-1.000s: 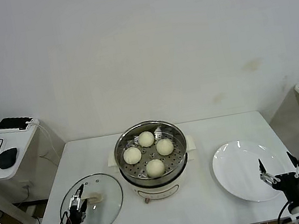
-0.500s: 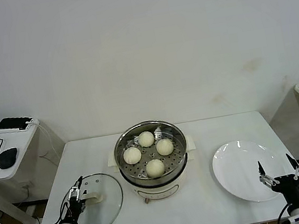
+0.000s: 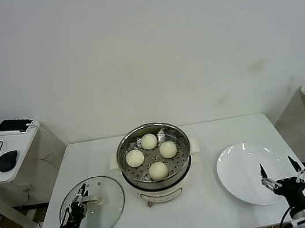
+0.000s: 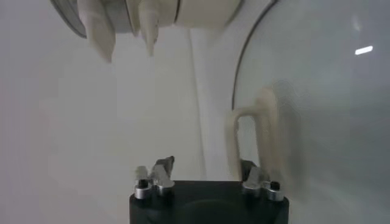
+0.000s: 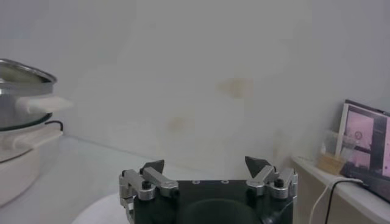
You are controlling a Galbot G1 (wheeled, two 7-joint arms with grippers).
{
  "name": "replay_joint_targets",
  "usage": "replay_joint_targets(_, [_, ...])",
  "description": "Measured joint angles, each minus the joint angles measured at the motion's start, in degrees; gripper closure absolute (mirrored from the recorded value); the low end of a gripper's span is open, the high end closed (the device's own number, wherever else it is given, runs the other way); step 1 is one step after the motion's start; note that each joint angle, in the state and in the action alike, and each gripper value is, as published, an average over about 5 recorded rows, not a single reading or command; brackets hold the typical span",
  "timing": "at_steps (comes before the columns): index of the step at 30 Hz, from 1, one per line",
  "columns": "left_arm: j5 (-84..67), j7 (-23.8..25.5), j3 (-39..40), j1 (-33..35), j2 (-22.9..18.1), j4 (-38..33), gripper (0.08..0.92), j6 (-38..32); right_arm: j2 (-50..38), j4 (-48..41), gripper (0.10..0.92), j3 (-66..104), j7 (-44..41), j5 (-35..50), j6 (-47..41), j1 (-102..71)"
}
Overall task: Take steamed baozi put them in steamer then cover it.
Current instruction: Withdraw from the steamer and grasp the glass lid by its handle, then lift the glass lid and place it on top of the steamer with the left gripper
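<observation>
White wall stands behind a white surface (image 3: 204, 140). On the middle of the surface sits the steamer (image 3: 156, 161), shiny and round, on a cream base. Four steamed baozi (image 3: 158, 171) lie on its tray with holes, all close together. The cover (image 3: 95, 206) lies flat near the front left corner of the surface, well apart from the steamer. Its cream handle (image 4: 255, 137) faces up. The left gripper (image 3: 78, 207) is over the cover, and its fingers (image 4: 159, 175) sit on either side of the handle, partly closed, but I cannot tell if they squeeze it. A white plate (image 3: 255, 173) lies near the front right corner. The right gripper (image 3: 281, 174) hangs over the plate's front edge with its fingers (image 5: 152, 169) spread wide, grasping nothing.
</observation>
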Motion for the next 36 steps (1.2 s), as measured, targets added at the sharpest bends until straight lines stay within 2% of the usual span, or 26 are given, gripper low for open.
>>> replay_joint_targets(8, [-1.97,-1.23,-0.41,0.98,-0.34,-1.39,0.793,0.17,-0.58,0.47,0.203,-0.71,0.10,-0.02,-0.29,0.12])
replay_joint_targets(11, [-2.89,-1.69,-0.82,1.48,-0.17,-2.48,0.843,0.42,-0.79,0.76,0.203,-1.03,0.10,-0.07,-0.45,0.19])
replay_joint_targets(22, [-5.82,-1.02,-4.65,3.14,1.71,-10.08,0.848,3.07,-1.25,0.94,0.203,-2.15,0.24,-0.08,-0.42,0.63])
replay_joint_targets(36, [-9.19,3.54,-8.78,1.38,7.61,-17.43,0.848,6.56,-1.78,1.66,0.203,-2.24,0.25,-0.21,-0.28,-0.34])
